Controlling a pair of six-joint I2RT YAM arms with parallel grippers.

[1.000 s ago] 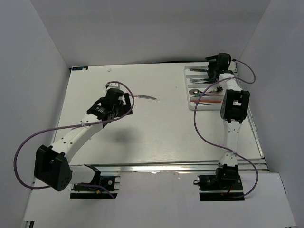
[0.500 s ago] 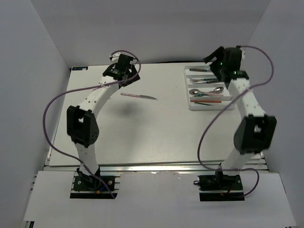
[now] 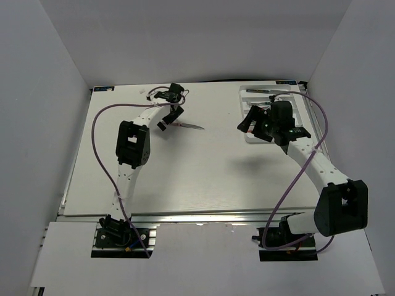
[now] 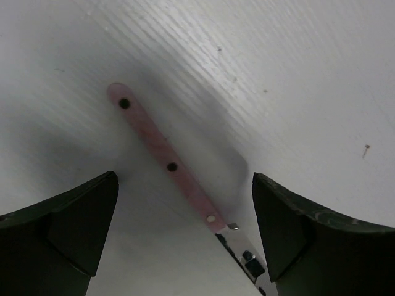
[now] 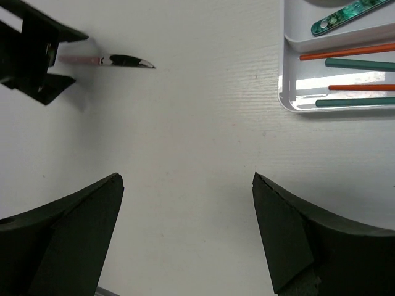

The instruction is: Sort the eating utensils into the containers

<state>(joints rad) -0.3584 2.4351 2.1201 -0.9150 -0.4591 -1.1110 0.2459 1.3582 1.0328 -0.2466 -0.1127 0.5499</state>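
Observation:
A knife with a pink handle and a silver blade lies flat on the white table, a little left of centre. My left gripper is open low over it, one jaw on each side of the handle, not touching; it also shows in the top view. My right gripper is open and empty above bare table, just left of the white cutlery tray. From the top it hangs at the tray's left edge. Orange sticks and green sticks lie in the tray's compartment.
A utensil with a green patterned handle lies in another tray compartment. The tray sits at the table's far right, partly hidden by the right arm. White walls enclose the table on three sides.
The left arm has stretched out and its gripper has come down around the knife's handle. The right gripper has left the far end of the tray and moved to its left edge.

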